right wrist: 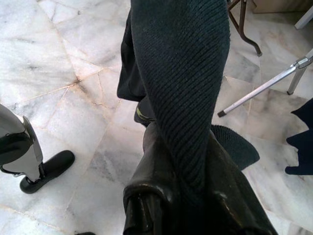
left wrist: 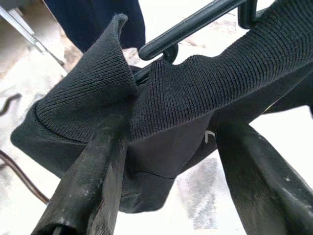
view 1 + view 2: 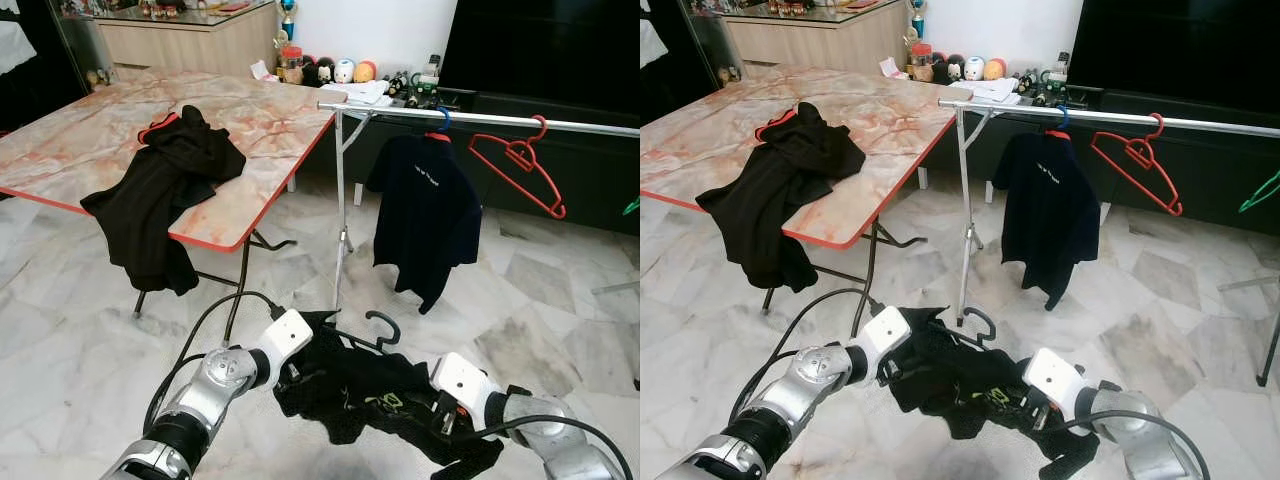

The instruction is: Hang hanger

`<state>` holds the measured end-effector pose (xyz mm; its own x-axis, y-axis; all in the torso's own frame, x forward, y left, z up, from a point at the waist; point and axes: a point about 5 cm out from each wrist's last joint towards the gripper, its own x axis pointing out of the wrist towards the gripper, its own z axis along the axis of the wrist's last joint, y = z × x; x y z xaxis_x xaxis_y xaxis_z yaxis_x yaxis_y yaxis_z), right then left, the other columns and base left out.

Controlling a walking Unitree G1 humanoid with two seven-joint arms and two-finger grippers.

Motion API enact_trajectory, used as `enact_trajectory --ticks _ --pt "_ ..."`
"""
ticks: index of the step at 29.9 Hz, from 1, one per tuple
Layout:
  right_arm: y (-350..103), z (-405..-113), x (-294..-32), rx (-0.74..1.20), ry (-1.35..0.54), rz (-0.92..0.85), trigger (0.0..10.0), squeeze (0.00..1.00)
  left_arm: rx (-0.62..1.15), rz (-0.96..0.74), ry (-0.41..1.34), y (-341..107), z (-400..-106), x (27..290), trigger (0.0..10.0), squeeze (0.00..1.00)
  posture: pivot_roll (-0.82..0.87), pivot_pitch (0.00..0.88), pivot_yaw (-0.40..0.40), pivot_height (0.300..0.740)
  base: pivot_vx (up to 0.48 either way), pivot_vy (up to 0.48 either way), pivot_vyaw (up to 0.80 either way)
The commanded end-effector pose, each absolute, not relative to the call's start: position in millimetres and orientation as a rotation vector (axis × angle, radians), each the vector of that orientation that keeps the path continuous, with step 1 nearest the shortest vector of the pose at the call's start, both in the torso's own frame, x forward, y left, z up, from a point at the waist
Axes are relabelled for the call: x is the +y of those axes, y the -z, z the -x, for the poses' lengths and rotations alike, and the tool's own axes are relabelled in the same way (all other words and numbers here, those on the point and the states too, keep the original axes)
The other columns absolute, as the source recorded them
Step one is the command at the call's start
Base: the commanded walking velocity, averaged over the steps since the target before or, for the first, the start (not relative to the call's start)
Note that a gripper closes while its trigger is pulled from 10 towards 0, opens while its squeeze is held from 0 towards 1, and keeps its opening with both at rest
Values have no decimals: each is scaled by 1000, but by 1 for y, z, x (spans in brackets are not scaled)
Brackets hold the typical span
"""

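Both tools hold a black shirt on a hanger low in front of the robot, short of the rail.
Left tool (image 3: 296, 368) has its fingers (image 2: 98, 166) spread around the ribbed collar, cloth between them; right tool (image 3: 1040, 410) is clamped on a fold of the black shirt (image 3: 350, 395). Held at two ends, likely to keep the garment spread and the hanger hook (image 3: 385, 325) pointing up. Both arms reach forward, low, elbows bent. Rail (image 3: 480, 118), carrying a navy shirt (image 3: 425, 215) and red hanger (image 3: 520, 160), stands well ahead; a lift is needed.
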<state>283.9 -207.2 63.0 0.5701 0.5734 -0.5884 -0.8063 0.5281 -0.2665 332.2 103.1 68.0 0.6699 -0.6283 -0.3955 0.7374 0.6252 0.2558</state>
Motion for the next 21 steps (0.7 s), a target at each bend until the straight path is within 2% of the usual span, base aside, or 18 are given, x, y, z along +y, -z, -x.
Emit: enact_trajectory --ticks 1,21 --pt "-76 -290 -208 409 -849 550 0 0 270 -435 785 -70 -335 104 10000 0 -78 43 35 740 0 0 0" --pt "-86 -291 -208 404 -863 493 0 0 219 -523 851 -69 -331 93 10000 0 -78 46 36 740 0 0 0"
